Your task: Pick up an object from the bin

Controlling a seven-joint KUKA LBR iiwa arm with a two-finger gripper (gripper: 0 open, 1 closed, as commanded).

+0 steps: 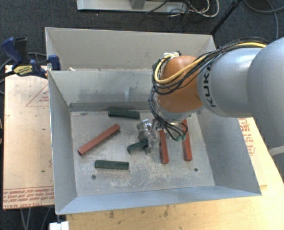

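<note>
While the pincer (146, 137) hangs low in the middle of the bin (60, 138), it sits right at the right-hand end of a short dark green block (135, 148), and that looks like your target. You cannot tell from here whether the pincer is apart, together or clamped on the block, so don't trust the grip. Before any lift, make sure the block sits square across its narrow width, not caught by one corner. Watch the red bar (163, 150) just beside it on the right, with a second red bar (186, 145) beyond; a sideways nudge could drag one along. Come up straight, no swing. The long reddish bar (99, 139) to the left lies well apart, no worry there
</note>
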